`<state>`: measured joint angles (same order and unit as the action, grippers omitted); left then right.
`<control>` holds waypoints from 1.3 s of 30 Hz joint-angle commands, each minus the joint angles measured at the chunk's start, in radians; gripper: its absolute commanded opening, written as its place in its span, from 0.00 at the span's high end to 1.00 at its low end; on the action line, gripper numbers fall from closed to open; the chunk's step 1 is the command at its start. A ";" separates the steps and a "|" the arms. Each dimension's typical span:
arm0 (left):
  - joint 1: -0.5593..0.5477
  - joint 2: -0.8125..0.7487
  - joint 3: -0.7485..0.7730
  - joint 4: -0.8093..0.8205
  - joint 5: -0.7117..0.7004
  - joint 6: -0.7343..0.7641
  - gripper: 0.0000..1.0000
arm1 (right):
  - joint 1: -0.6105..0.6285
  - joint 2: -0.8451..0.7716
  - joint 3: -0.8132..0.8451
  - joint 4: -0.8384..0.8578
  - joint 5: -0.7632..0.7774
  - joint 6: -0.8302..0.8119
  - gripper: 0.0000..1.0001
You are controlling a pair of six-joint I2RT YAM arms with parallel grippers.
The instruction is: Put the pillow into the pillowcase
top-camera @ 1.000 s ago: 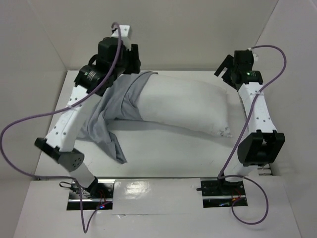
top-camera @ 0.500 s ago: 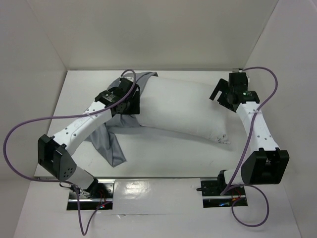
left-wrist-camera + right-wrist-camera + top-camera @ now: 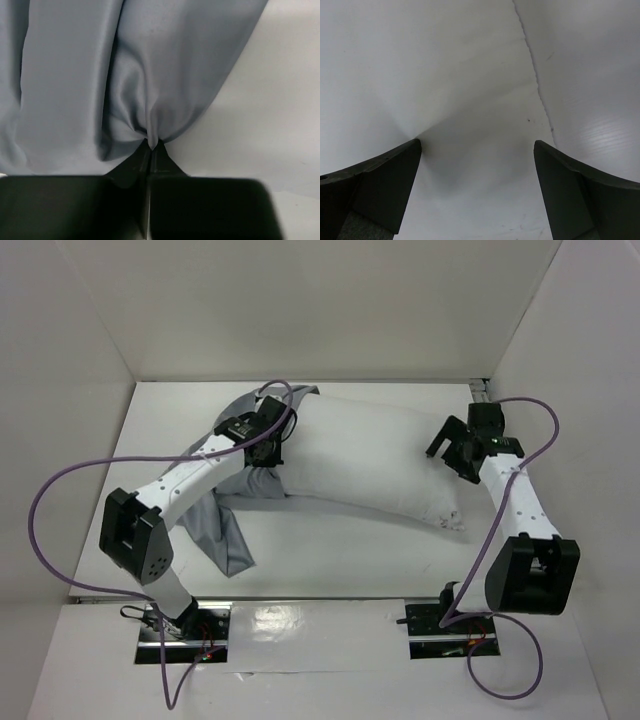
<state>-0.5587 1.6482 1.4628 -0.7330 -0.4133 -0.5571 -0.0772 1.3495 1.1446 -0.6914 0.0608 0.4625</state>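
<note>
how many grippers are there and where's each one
2. The left gripper is shut on the pillowcase at the left end of the pillow. The right gripper is open at the pillow's right end. None look hidden.

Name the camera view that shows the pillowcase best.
Top external: most of the pillowcase shows, gathered at the pillow's left end and trailing toward the near edge. Left wrist shows only a fold pinched in the left gripper. Right wrist shows none of it.
</note>
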 commanded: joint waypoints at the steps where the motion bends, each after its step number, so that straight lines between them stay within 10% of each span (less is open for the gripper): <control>1: -0.017 0.015 0.068 0.015 0.010 0.019 0.98 | -0.045 0.031 -0.078 0.082 -0.064 0.030 0.00; 4: -0.078 0.038 0.122 0.015 0.073 0.039 1.00 | -0.045 0.098 -0.147 0.214 -0.230 0.021 0.22; 5: -0.098 0.047 0.146 0.015 0.102 0.054 1.00 | -0.033 0.130 -0.157 0.245 -0.339 0.021 0.39; 6: -0.119 0.058 0.201 0.015 0.175 0.068 1.00 | -0.018 0.140 -0.157 0.294 -0.381 0.031 0.86; 8: -0.191 0.119 0.282 0.015 0.246 0.103 1.00 | 0.063 0.122 -0.157 0.341 -0.459 0.074 1.00; 15: -0.323 0.452 0.825 -0.091 0.539 0.121 1.00 | 0.264 -0.058 -0.132 0.446 -0.378 0.240 1.00; 21: -0.264 0.381 0.731 -0.103 0.466 0.121 0.98 | 0.284 -0.171 -0.265 0.455 -0.377 0.301 1.00; 29: -0.254 0.184 0.608 -0.135 0.383 0.131 0.28 | 0.294 -0.326 -0.430 0.362 -0.286 0.308 1.00; 34: -0.182 0.151 0.692 -0.218 0.323 0.131 0.19 | 0.294 -0.326 -0.381 0.215 -0.210 0.203 0.17; 39: 0.005 0.151 0.670 -0.203 0.210 0.099 0.22 | 0.294 -0.326 -0.260 0.136 -0.131 0.163 0.03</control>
<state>-0.6361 1.7950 2.1342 -0.9470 -0.0872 -0.4290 0.2054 1.0306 0.7849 -0.4736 -0.1162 0.6754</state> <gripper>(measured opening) 0.788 0.963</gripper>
